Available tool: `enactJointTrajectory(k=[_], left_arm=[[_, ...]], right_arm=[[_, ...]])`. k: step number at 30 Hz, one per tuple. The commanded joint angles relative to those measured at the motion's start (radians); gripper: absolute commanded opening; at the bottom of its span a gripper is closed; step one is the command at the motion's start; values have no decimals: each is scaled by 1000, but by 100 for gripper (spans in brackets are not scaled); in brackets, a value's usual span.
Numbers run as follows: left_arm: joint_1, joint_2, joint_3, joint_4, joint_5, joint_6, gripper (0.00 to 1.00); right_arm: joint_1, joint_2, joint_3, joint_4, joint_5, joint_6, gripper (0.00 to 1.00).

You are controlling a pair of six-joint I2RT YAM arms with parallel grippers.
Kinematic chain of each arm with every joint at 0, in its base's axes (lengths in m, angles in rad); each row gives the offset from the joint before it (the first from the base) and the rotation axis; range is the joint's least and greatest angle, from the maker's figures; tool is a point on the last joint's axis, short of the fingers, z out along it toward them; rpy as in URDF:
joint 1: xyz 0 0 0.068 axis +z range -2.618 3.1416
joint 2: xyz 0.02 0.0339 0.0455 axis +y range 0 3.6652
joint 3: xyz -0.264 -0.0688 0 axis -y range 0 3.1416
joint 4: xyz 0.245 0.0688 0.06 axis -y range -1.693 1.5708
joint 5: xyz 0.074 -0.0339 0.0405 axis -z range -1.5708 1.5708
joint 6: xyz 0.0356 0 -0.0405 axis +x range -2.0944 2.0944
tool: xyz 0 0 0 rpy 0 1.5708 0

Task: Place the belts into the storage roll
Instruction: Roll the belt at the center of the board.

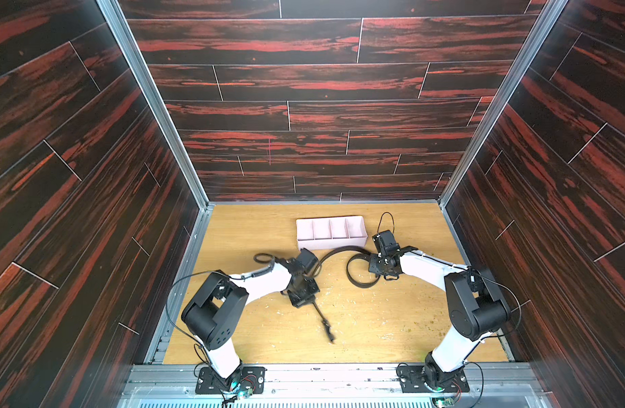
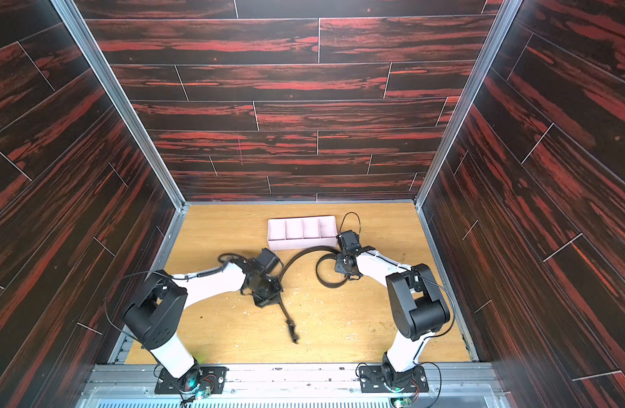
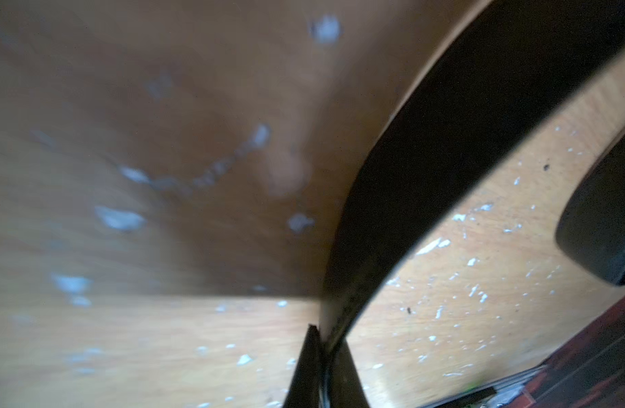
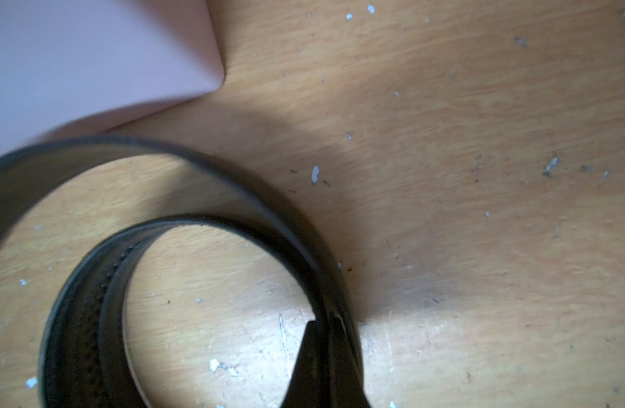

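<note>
Starting nearest the arm bases, the buckle end of the long, narrow black leather-like belt lies on the pale wooden tabletop. Just beyond it, the left gripper is clamped fully onto the strap, with its jaws pinching the band on edge. From there the belt sweeps in an arc toward the far side and curls into a loose coil standing on edge. The right gripper is closed tight on the coil's wall. Farthest away, near the coil, sits the pale pink shallow rectangular tray. Its four divided compartments appear empty in both top views.

Judged step: rolling the belt; stowing has not begun. The coil looks wider than one compartment. The next move calls for winding the coil tighter while the left arm feeds slack, then lifting it over a compartment.
</note>
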Motion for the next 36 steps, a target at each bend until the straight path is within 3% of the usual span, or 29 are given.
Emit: enactJointTrajectory(k=[1, 5, 11, 13, 18, 20, 26, 32, 36], left_arm=[[-58, 8, 31, 130, -16, -222, 4], [-102, 4, -1, 282, -49, -399, 8], [-149, 68, 181, 61, -57, -274, 27], [-147, 57, 213, -15, -73, -198, 30], [-90, 66, 406, -308, -191, 128, 35], [-53, 112, 498, -329, -180, 260, 36], [-9, 383, 879, -622, -81, 603, 31], [-10, 483, 965, -647, -87, 787, 29], [-12, 486, 966, -612, -100, 835, 29]], right_arm=[[12, 26, 17, -8, -16, 15, 0], [34, 26, 16, 0, -26, 13, 0], [54, 33, 6, 7, -33, 30, 0], [58, 38, 7, 8, -38, 29, 0], [70, 41, 13, 5, -42, 20, 0], [76, 39, 10, 7, -46, 13, 0], [79, 36, 3, 12, -63, 3, 0], [82, 35, 11, -2, -78, 15, 0], [83, 34, 9, -9, -80, 28, 0]])
